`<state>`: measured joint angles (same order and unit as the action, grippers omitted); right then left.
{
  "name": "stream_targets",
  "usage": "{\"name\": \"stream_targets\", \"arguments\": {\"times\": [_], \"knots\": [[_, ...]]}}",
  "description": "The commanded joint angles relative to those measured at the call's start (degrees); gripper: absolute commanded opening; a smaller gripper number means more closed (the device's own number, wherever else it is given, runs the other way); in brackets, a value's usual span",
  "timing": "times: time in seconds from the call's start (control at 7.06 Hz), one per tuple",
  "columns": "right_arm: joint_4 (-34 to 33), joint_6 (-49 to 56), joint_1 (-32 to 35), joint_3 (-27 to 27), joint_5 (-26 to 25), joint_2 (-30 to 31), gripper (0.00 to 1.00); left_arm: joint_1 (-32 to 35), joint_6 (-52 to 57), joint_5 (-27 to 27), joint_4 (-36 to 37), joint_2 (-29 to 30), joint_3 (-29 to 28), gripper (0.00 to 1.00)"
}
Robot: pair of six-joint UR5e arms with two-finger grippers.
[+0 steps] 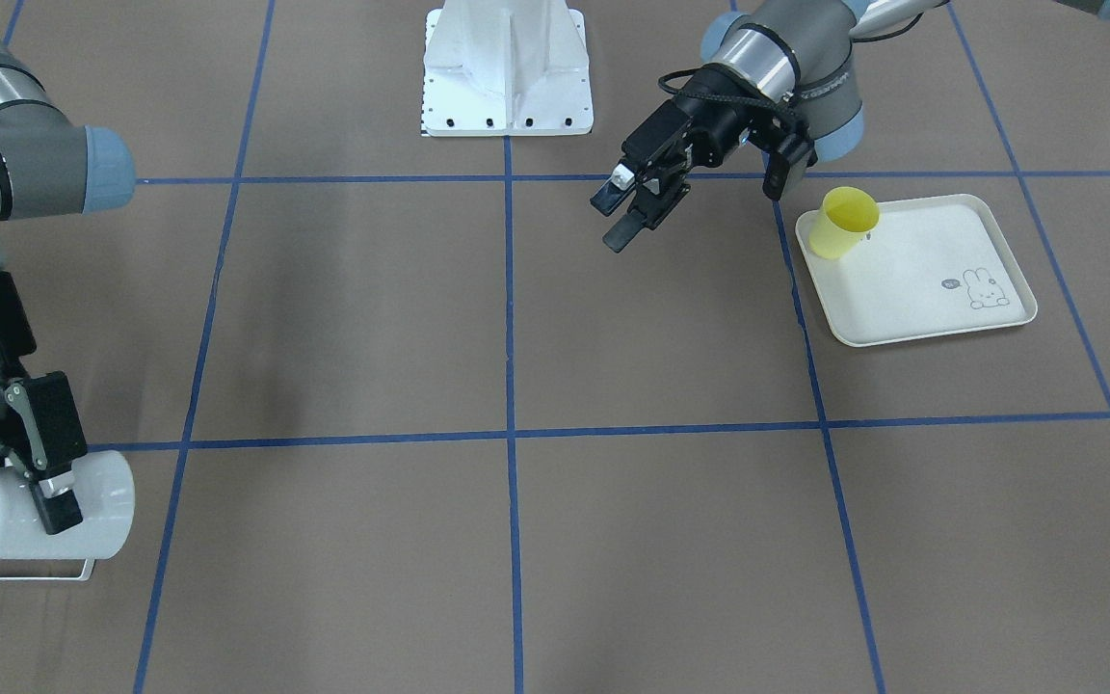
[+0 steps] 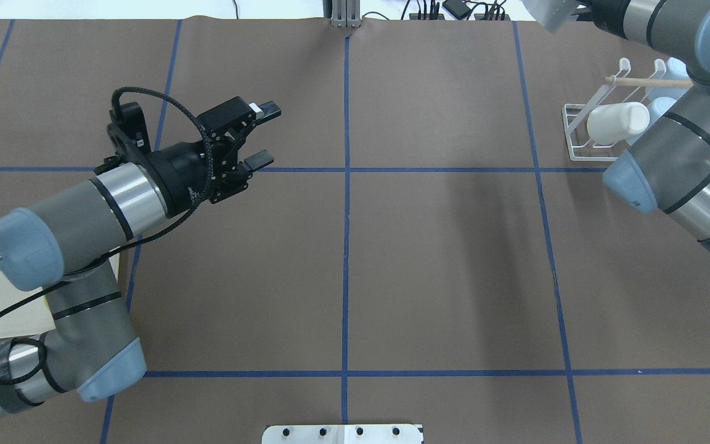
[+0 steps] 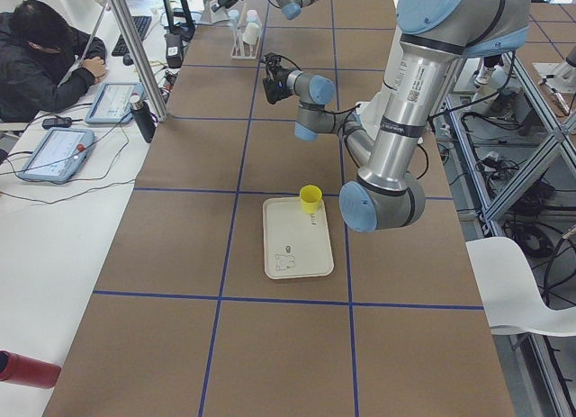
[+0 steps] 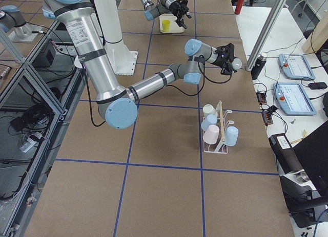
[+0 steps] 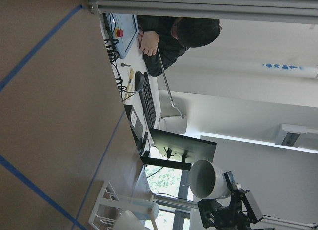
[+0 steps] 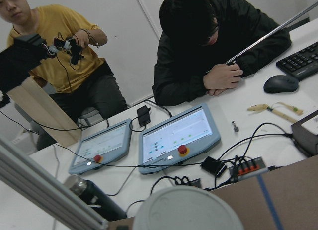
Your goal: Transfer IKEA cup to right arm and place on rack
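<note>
IKEA cup (image 1: pixel 97 506) is lying sideways, clamped in the right gripper (image 1: pixel 11 487) jaws, in the air by the operators' edge of the desk (image 2: pixel 441 259) toward its right end. It's clear of the rack (image 4: pixel 221 145), which carries other cups (image 4: pixel 210 125). Left gripper (image 2: pixel 264 135) empty, jaws wide, over the desk's left half.

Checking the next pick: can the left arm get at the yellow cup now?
Probably yes: the left claw is open and empty, and the yellow cup stands alone on the tray beside that arm, nothing between them.
</note>
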<state>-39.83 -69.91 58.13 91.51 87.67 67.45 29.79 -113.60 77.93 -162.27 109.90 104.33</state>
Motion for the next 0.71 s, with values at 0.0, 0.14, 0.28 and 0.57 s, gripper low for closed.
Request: {"name": "stream_targets", "arguments": {"times": [0.0,0.14,0.28,0.57], "knots": [[-4.11,16.43,2.32,-2.37,-2.94,1.97,0.0,0.0,1.54,0.99,3.36,-2.85,3.77,1.0],[-3.33,20.22,4.25,-5.0,-2.94,3.11,0.0,0.0,1.63,0.99,3.46,-2.93,3.77,1.0],[-1.15,22.08,4.97,-7.11,-2.94,3.3,0.0,0.0,1.54,0.9,3.46,-3.2,3.69,1.0],[4.3,22.28,5.06,-10.72,-2.85,3.65,0.0,0.0,1.54,0.99,3.37,-3.81,3.69,1.0]]}}
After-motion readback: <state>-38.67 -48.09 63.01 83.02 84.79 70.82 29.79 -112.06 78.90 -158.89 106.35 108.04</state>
